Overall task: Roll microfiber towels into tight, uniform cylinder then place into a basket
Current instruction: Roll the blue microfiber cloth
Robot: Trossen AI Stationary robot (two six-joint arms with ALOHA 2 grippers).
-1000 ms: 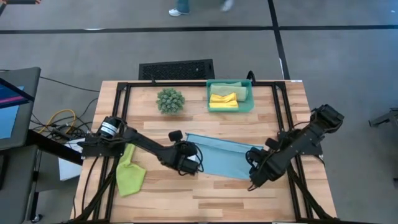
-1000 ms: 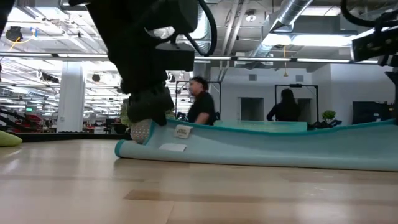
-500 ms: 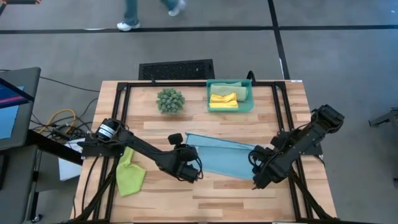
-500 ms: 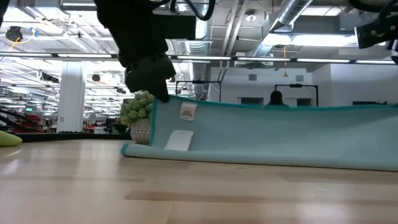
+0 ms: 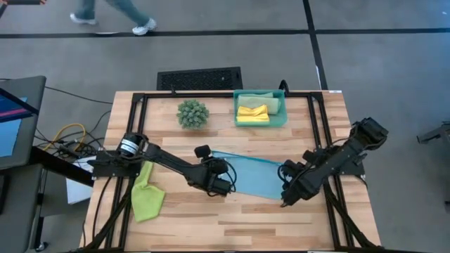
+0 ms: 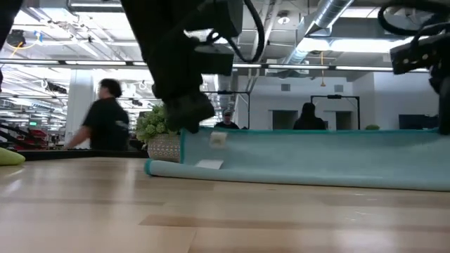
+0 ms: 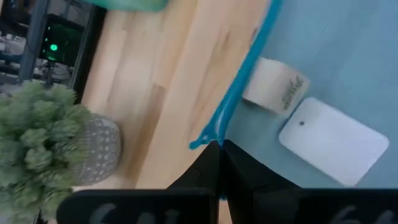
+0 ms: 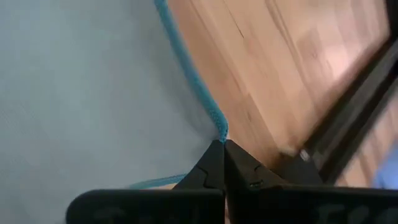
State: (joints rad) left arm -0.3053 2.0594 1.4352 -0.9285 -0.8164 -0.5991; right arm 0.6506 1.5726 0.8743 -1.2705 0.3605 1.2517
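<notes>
A light blue towel [image 5: 254, 176] lies at the table's middle. Its near part is on the wood and its far edge [image 6: 309, 133] is raised. My left gripper [image 5: 226, 184] is shut on the towel's far left corner, and my right gripper [image 5: 284, 195] is shut on its far right corner. Two tags [image 7: 277, 87] sit by the left corner. A lime green towel [image 5: 146, 194] lies crumpled at the near left. The teal basket [image 5: 284, 112] at the far edge holds a yellow towel [image 5: 252, 112] and a sage green one [image 5: 266, 98]. My left gripper pinches the blue towel's far left corner [image 7: 211, 134] at its teal hem between its two fingers, slanting down from the table's left. The corner is lifted clear, and the cloth hangs from it down to the table. My right gripper pinches the far right corner [image 8: 219, 127] at the hem between its fingertips, slanting down from the right. That corner is also raised, and the far edge runs fairly straight between the two holds.
A spiky green plant ball [image 5: 192, 112] in a pot stands at the far left, close to the towel's left end in the low view. A black grille [image 5: 199, 77] lies on the floor beyond the table. People walk in the room behind.
Both grippers have raised the blue towel's far edge off the table, so that part now stands up like a wall. They then carried it a little toward the far edge. The near part of the towel has stayed on the wood.
</notes>
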